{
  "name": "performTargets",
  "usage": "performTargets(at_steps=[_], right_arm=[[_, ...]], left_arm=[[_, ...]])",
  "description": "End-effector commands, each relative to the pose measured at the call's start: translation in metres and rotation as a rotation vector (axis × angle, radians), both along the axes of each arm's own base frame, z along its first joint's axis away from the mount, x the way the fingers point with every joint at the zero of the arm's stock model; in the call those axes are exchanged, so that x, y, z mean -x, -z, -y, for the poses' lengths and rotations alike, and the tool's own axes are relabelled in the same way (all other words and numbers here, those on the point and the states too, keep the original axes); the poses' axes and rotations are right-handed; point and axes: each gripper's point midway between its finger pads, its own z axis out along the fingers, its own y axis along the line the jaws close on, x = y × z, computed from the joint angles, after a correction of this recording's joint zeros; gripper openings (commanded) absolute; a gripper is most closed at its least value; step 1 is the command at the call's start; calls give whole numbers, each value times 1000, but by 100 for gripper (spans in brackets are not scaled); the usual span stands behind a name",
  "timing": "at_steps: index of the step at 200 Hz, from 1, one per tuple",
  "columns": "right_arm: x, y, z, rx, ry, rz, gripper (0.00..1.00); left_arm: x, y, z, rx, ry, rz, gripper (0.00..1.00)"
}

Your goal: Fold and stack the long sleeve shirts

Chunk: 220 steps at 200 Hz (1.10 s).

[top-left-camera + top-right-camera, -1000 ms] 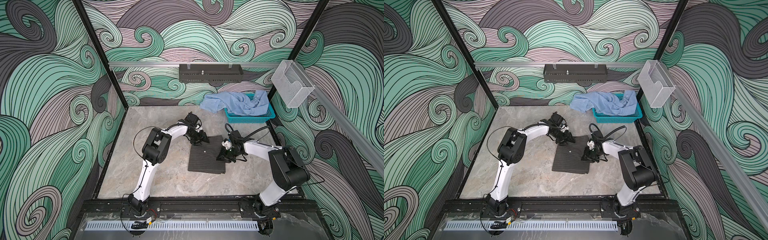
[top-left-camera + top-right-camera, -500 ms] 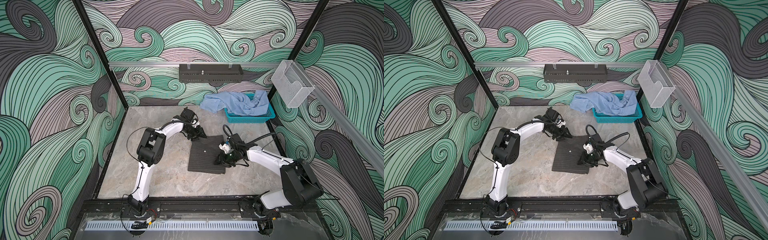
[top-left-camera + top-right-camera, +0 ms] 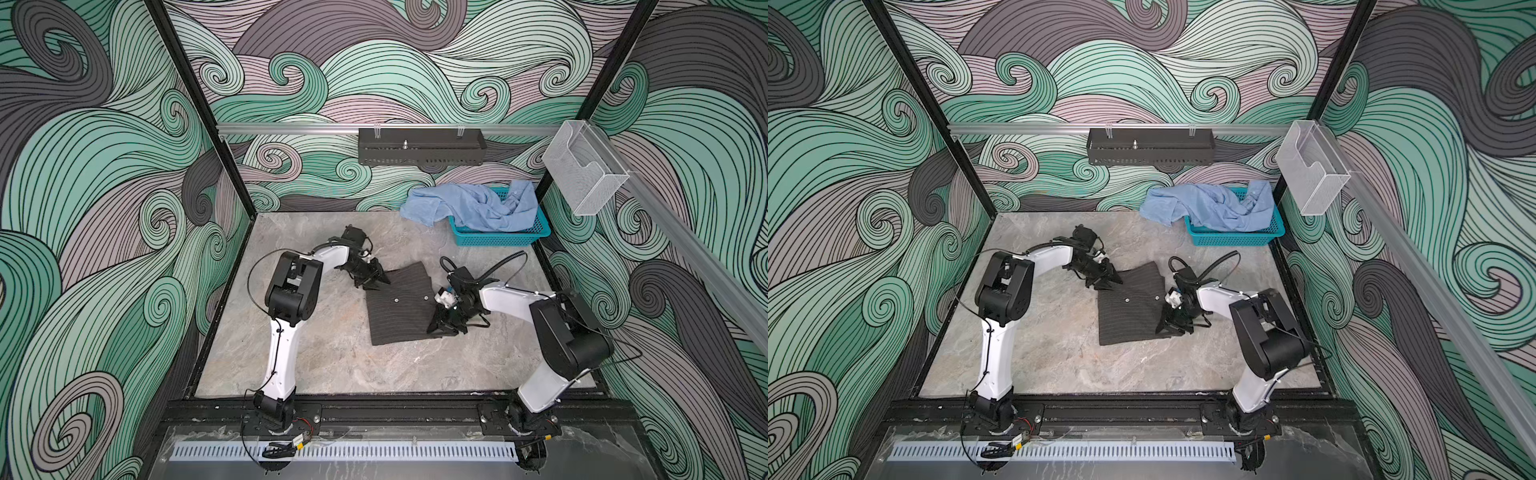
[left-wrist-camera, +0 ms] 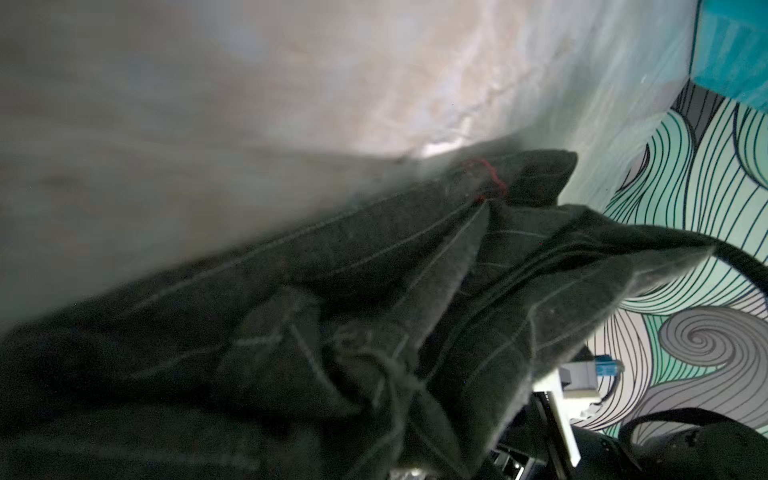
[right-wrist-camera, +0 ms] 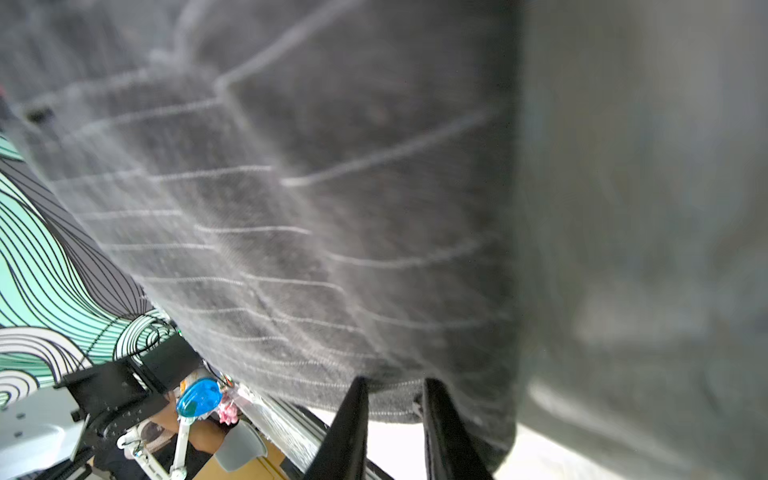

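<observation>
marble tabletop, folded grey shirt mid-frame, right gripper fingers narrow, pinching its lower right edge, left gripper at upper left corner, grip unclear, blue shirt in basket

Both top views are bright, evenly lit and sharp, with only soft shadows on the marble table and wide-angle stretch toward the edges. The left wrist view is dim, its table smeared, with 1 glare patch beside the charcoal pinstriped shirt. The right wrist view is blurred, overexposed white past the cloth's edge.
</observation>
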Motion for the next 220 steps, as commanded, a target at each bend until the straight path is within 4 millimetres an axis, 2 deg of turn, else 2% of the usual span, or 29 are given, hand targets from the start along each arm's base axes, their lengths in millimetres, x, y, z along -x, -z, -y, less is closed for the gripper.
performTargets(at_steps=[1, 44, 60, 74, 90, 100, 123, 143, 157, 168, 173, 182, 184, 186, 200, 206, 220], right_arm=[[-19, 7, -9, 45, -71, 34, 26], [-63, -4, -65, -7, -160, 80, 26], [-77, -7, -79, -24, -161, 96, 26], [-90, -20, -88, -49, -151, 132, 26], [-101, -46, -92, -65, -145, 200, 26], [-106, -66, -90, -64, -140, 258, 27], [-107, -126, -80, -72, -142, 430, 27], [-97, -169, -62, -60, -138, 602, 28], [-88, -188, -48, -58, -121, 732, 28], [-83, -196, -37, -69, -89, 822, 28], [-80, -200, -34, -86, -73, 858, 28], [-78, -203, -27, -118, -35, 909, 27], [-79, -209, -26, -131, -22, 928, 26], [-76, -203, -23, -131, -12, 919, 26], [-77, -209, -9, -202, 149, 955, 13], [-76, -205, -1, -239, 206, 962, 8], [-69, -207, 6, -339, 234, 976, 20]], left_arm=[[17, 26, -54, -164, -66, -72, 43], [15, 12, -101, -208, -145, -50, 49], [9, 5, -113, -200, -177, -32, 51], [1, -9, -119, -187, -197, 0, 54], [-10, -37, -122, -179, -205, 86, 57], [-16, -61, -124, -184, -199, 155, 59], [-21, -126, -129, -201, -210, 353, 60], [-11, -179, -130, -268, -199, 560, 60], [2, -206, -127, -330, -167, 688, 60], [13, -214, -121, -381, -125, 766, 60], [21, -227, -120, -407, -117, 823, 60], [31, -231, -112, -444, -80, 878, 60], [33, -231, -111, -449, -76, 887, 60], [35, -231, -109, -456, -69, 897, 60], [48, -227, -96, -467, -16, 945, 60], [55, -223, -90, -480, 20, 953, 60], [68, -204, -79, -553, 127, 920, 60]])
